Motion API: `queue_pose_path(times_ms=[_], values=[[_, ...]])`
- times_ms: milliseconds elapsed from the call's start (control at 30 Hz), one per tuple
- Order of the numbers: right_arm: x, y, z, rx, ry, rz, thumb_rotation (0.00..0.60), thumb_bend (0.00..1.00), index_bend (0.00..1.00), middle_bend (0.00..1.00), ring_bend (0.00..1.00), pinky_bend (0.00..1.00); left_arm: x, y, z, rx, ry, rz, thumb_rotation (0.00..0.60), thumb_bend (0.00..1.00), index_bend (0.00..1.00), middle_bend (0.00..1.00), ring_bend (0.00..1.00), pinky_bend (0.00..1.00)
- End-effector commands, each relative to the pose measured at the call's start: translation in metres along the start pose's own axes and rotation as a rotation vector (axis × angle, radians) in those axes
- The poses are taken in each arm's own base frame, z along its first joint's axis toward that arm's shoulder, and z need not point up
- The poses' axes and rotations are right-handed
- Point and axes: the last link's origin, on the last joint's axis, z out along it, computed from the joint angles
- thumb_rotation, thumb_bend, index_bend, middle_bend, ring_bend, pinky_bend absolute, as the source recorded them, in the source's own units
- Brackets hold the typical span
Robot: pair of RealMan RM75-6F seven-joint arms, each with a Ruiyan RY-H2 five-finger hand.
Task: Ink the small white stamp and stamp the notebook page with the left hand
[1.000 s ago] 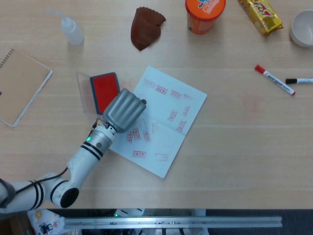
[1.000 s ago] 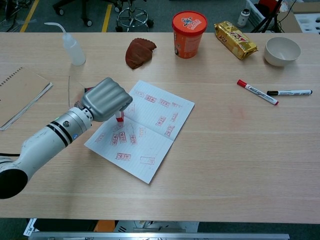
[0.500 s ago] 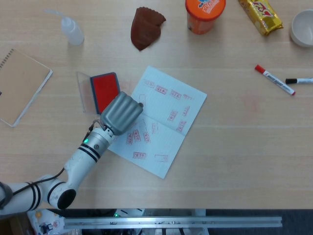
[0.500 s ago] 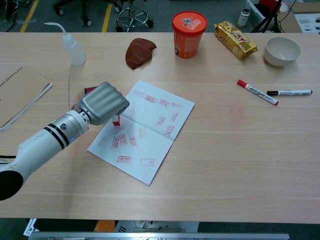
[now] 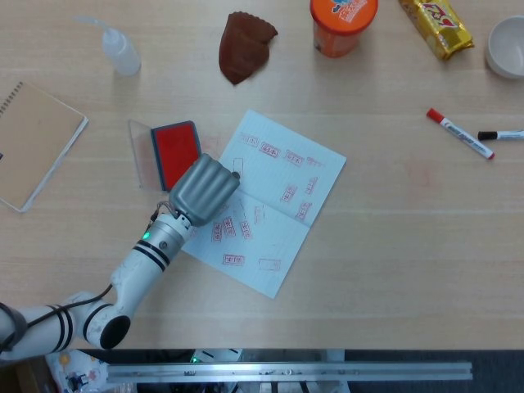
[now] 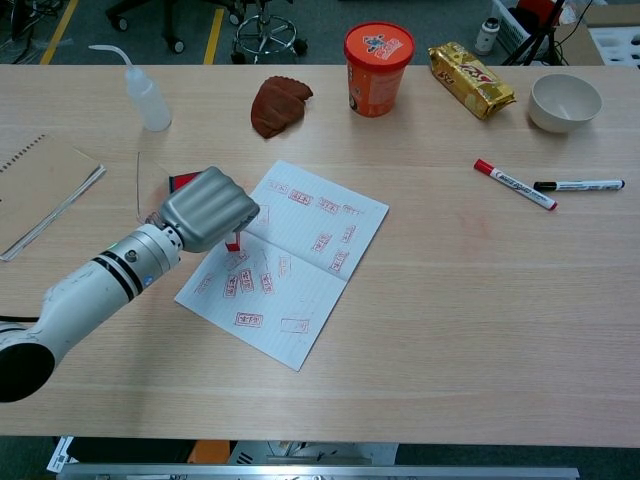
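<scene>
From the head view, the left hand (image 5: 203, 188) sits over the 9 o'clock edge of the open notebook page (image 5: 270, 205), its fingers curled tightly inward; the small white stamp is hidden under them here, so this view alone does not show what the hand has. The red ink pad (image 5: 176, 152) lies just beside the hand toward 11 o'clock, its clear lid folded out to the side. Many red imprints already cover the page. The right hand shows in neither view. In the chest view the left hand (image 6: 208, 208) is closed over the small white stamp (image 6: 233, 241), whose red-tipped lower end pokes out beneath the fingers and stands at or just above the page (image 6: 300, 265) near its 10 o'clock edge; whether it touches the paper I cannot tell. The ink pad (image 6: 181, 181) peeks out behind the hand at 11 o'clock. The risks, as I judge them: the loose page could slide or lift with the stamp, smearing the mark; a tilted stamp would print only partly; and landing on an old imprint would muddle both, since free space near the hand is scarce.
</scene>
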Motion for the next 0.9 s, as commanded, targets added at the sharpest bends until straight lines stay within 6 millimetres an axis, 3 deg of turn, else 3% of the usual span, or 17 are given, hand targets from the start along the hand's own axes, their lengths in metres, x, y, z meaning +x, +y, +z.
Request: queue_pose_path(times_ms=[33, 400, 900], values=[[0.000, 0.000, 0.000, -0.002, 0.002, 0.000, 0.600, 0.07, 0.43, 0.51, 0.41, 0.52, -0.001, 0.001, 0.000, -0.001, -0.003, 0.000, 0.600, 0.27, 0.57, 0.98, 1.00, 1.00], [0.000, 0.001, 0.000, -0.004, 0.000, -0.001, 0.600, 0.07, 0.43, 0.51, 0.41, 0.52, -0.004, 0.001, 0.000, -0.001, -0.004, 0.001, 0.600, 0.28, 0.57, 0.98, 1.00, 1.00], [0.001, -0.001, 0.002, 0.011, 0.010, 0.013, 0.600, 0.07, 0.43, 0.51, 0.41, 0.52, 0.035, -0.027, -0.016, 0.043, 0.092, -0.012, 0.600, 0.28, 0.57, 0.98, 1.00, 1.00]])
